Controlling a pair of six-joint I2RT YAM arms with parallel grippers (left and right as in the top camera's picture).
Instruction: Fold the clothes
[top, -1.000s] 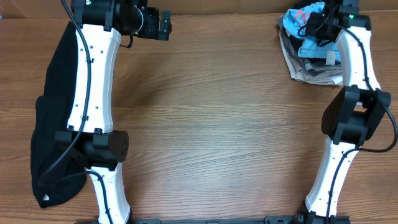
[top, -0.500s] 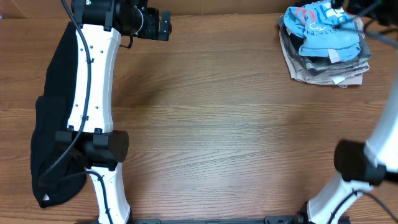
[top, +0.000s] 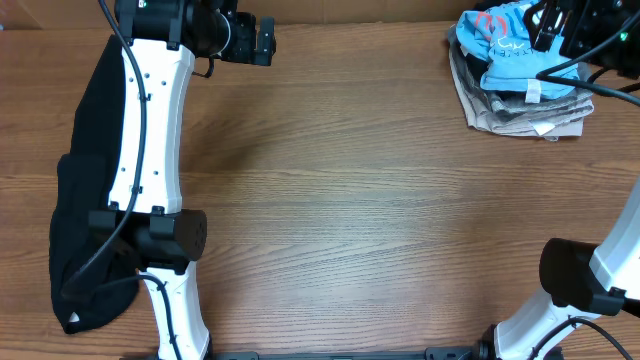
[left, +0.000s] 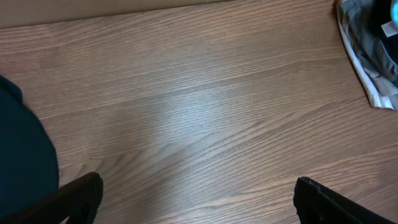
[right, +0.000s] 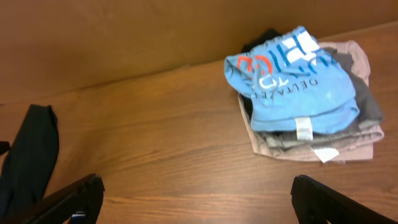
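The clothes show as a folded light blue T-shirt (top: 520, 55) with white and red lettering, lying on top of a stack of folded grey and beige garments (top: 520, 110) at the table's far right. The right wrist view sees the T-shirt (right: 292, 87) and the stack (right: 317, 140) from above. My right gripper (top: 552, 25) hangs over the pile, raised and open (right: 196, 199), with nothing between its fingers. A black garment (top: 75, 200) lies along the left edge, partly under my left arm. My left gripper (top: 262, 40) is at the far left, open (left: 199, 199) over bare wood.
The wooden table (top: 360, 200) stretches between the two arms. A brown wall (right: 124, 31) runs along the far edge. The black garment (right: 31, 155) shows at the left of the right wrist view. A corner of the stack (left: 367, 56) shows in the left wrist view.
My right gripper was shut down at the stack a second ago; it has opened and lifted away, its arm swinging right. The blue T-shirt stays on the pile. The left arm has not moved.
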